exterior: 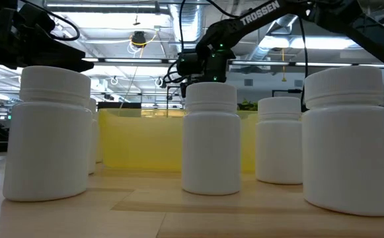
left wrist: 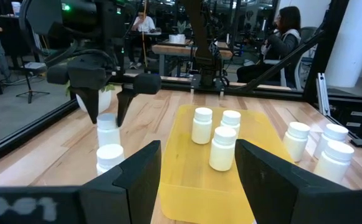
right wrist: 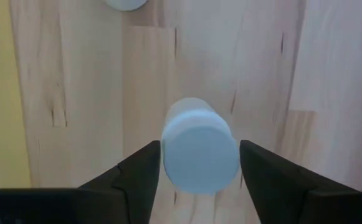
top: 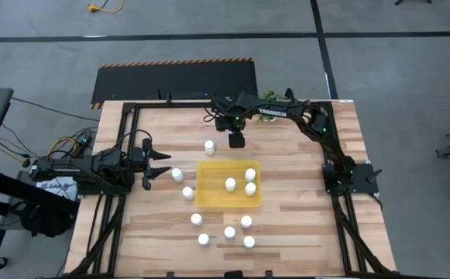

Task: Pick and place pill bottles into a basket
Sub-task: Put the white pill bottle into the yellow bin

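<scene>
- The right wrist view is showing what the overhead hides: a white pill bottle (right wrist: 199, 152) standing between the right gripper (right wrist: 199, 171)'s dark fingers, jaws open around its round cap, narrow gaps showing.
- The right arm is reaching across the table's (top: 302, 225) far edge, pointing down beyond the basket (top: 209, 198).
- The left gripper (top: 165, 163) is waiting left, jaws open.
- The shallow yellow plastic basket is holding three bottles; others are standing on pale wood.

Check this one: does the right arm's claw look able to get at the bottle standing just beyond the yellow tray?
Probably yes. The right claw hangs directly over that pill bottle, one finger on each side of its cap with small gaps left, and bare wood around it. The yellow tray lies apart from it; nothing blocks the way.
</scene>
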Tool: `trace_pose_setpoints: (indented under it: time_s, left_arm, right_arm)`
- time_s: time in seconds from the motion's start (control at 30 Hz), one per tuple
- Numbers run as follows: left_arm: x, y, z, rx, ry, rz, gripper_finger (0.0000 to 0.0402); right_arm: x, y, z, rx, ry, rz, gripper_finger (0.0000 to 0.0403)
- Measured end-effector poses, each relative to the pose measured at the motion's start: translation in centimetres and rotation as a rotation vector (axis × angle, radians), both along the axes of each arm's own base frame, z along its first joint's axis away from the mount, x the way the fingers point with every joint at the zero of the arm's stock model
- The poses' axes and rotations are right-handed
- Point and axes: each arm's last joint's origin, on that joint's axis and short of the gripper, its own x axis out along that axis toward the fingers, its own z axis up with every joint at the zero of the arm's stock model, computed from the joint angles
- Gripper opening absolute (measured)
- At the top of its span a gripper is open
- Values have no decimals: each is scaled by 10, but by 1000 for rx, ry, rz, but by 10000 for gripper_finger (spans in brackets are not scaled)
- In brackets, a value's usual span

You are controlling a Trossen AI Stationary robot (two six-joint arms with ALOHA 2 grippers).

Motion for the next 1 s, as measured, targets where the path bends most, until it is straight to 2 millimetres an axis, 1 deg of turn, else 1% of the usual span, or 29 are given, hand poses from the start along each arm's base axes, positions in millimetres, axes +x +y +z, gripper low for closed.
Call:
trace_pose_setpoints:
  time_s: [0.17,0.27,0.37,0.53,0.6,0.73,0.9,1.0]
  left_arm:
    - [0,0,0,0,0,0,194]
    - [0,0,0,0,0,0,194]
    - [0,-1,0,1,-4,-18,194]
    - [0,-3,1,40,-17,-120,194]
    - [0,-4,1,40,-21,-142,194]
    - [0,-6,1,42,-26,-200,194]
    - [0,-7,2,41,-32,-242,194]
    - [0,-7,2,41,-33,-243,194]
  right_arm:
    - [0,0,0,1,-3,0,168]
    - [0,0,0,2,-5,0,151]
    - [0,0,0,2,-5,0,152]
    - [0,0,0,5,3,1,178]
    - [-1,1,0,9,11,1,175]
    - [-2,1,0,12,19,2,150]
    - [-4,3,0,22,44,3,150]
    - [-6,5,2,32,66,5,159]
